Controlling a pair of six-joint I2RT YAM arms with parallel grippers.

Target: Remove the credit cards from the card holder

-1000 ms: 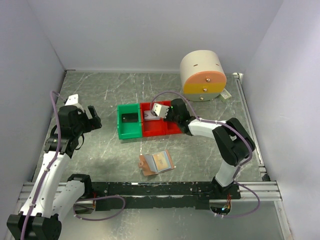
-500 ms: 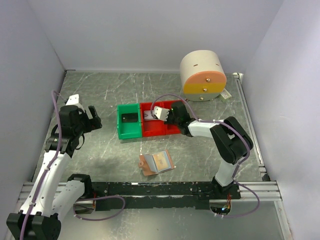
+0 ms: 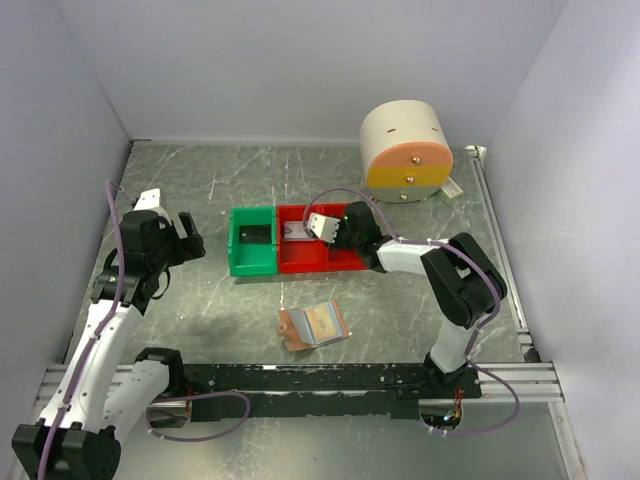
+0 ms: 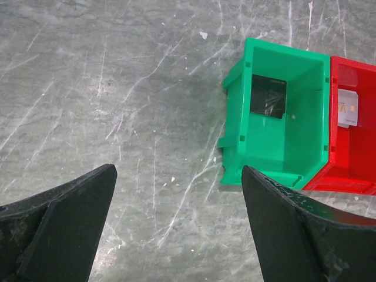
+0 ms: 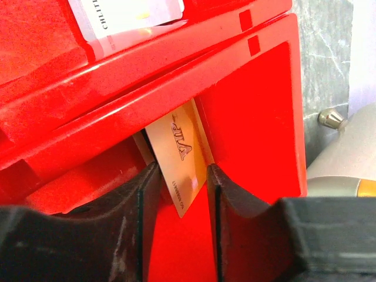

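Nudged leftward since a second ago: green bin point(image 3: 250, 266) and red bins point(image 3: 305, 265), with right gripper point(image 3: 318, 227) lowered into them. Left gripper point(image 3: 186, 236) is held wide, empty. Dark card point(image 4: 268, 97) is shown best by left wrist. Card holder point(image 3: 313, 325), open on the table point(image 3: 200, 180), is caught only overhead. Gold VIP card point(image 5: 179, 161) is seen only by right wrist, in a red bin, between narrowly parted jaws.

Plain pale walls point(image 3: 300, 70) fill the top and both sides of the frame. The dark grey, white-veined worktop point(image 3: 200, 180) is evenly lit. What may be an aluminium rail point(image 3: 489, 200) edges its right side, and a black rail point(image 3: 320, 378) crosses the lower frame.
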